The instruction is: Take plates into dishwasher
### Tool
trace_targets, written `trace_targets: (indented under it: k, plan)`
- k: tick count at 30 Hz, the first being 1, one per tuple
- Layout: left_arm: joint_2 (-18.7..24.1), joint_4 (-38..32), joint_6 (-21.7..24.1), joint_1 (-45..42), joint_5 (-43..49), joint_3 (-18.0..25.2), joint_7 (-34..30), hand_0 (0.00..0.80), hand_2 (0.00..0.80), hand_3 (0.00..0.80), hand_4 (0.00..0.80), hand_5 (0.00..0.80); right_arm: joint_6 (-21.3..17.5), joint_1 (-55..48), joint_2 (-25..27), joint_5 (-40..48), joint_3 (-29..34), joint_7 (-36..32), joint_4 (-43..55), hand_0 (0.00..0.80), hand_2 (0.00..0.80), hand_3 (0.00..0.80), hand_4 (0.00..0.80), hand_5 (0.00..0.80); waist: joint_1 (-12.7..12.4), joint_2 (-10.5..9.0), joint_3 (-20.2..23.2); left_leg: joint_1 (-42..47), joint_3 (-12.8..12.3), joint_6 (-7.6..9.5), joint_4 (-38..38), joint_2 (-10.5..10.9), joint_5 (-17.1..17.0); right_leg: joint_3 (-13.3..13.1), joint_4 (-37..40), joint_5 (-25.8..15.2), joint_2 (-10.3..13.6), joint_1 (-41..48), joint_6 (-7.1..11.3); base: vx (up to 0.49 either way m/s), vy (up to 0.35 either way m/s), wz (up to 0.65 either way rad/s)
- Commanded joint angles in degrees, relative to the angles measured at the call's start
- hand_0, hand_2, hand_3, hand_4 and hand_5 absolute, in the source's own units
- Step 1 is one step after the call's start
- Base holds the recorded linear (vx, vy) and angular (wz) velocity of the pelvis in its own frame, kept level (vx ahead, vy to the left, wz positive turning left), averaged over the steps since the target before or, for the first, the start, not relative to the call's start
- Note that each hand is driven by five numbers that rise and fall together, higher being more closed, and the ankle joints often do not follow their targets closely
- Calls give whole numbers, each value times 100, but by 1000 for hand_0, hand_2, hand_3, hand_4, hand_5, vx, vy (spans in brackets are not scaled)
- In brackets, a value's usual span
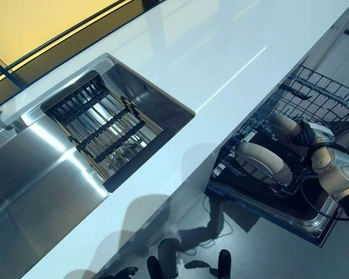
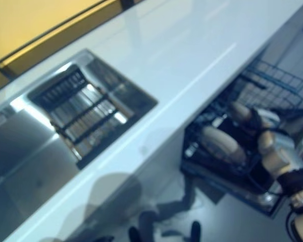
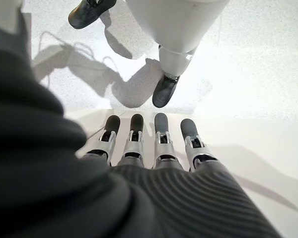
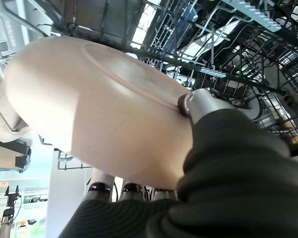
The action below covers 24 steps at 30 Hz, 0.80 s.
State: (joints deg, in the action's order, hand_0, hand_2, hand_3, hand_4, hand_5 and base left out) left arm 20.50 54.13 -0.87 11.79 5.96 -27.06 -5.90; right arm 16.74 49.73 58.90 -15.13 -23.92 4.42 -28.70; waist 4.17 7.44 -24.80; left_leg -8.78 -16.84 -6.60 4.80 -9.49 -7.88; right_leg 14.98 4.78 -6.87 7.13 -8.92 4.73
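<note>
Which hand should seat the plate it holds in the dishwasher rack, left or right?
Right. The right hand already grips the beige plate, thumb on its rim, down at the dishwasher rack beside another plate. The left hand hangs empty, fingers straight, over the floor.

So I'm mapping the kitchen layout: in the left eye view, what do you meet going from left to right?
Steel sink → black drying rack set in the sink → white countertop → plate standing in the dishwasher rack → right hand, holding a second plate.
</note>
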Motion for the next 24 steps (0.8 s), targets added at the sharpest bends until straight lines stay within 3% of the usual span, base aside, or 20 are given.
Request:
trace_targets:
  k: [1, 14, 24]
  plan:
    - [337, 4, -41, 198, 39, -226, -34, 0, 0, 0, 0, 0, 78, 867, 31, -264, -318, 115, -134, 800, 800, 800, 800, 800, -51, -203, -5, -12, 21, -86, 20, -50, 142, 84, -699, 494, 39, -494, 49, 0, 0, 0]
    - [383, -90, -78, 234, -61, -216, -49, 0, 0, 0, 0, 0, 100, 1001, -74, -239, -429, 155, -299, 800, 800, 800, 800, 800, -107, -159, -129, -124, 68, -65, 20, -20, 124, 116, -740, 482, 60, -620, 51, -6, -1, 1]
    - [441, -211, -107, 228, -125, -239, -79, 0, 0, 0, 0, 0, 331, 1061, -177, -163, -440, 98, -566, 800, 800, 800, 800, 800, -160, -113, -180, -187, 95, -52, 20, 3, 106, 145, -746, 476, 72, -653, 53, -1, 0, 1]
